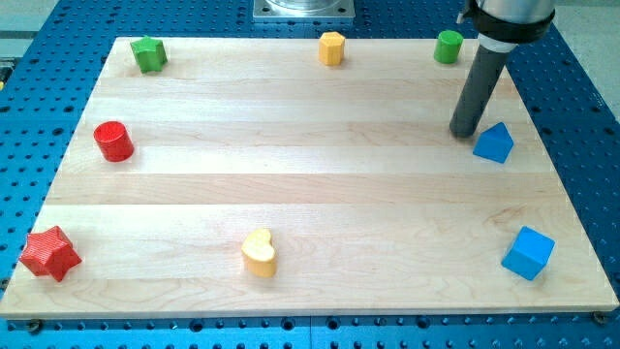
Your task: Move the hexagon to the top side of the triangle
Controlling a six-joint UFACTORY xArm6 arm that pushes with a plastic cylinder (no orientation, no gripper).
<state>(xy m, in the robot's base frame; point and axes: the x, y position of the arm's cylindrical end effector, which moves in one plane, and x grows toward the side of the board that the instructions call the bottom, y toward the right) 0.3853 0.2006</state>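
Note:
A yellow hexagon (332,47) sits at the board's top edge, near the middle. A blue triangle (494,142) lies near the view's right edge, in the upper half. My tip (464,132) rests on the board just left of the blue triangle, close to it or touching it; I cannot tell which. The dark rod rises from there toward the view's top right. The hexagon is far to the upper left of my tip.
A green cylinder (448,46) stands at the top right, just left of the rod's upper end. A green star (148,54) is at the top left, a red cylinder (113,142) at the left, a red star (49,253) at the bottom left, a yellow heart (259,253) at the bottom middle, a blue cube (528,253) at the bottom right.

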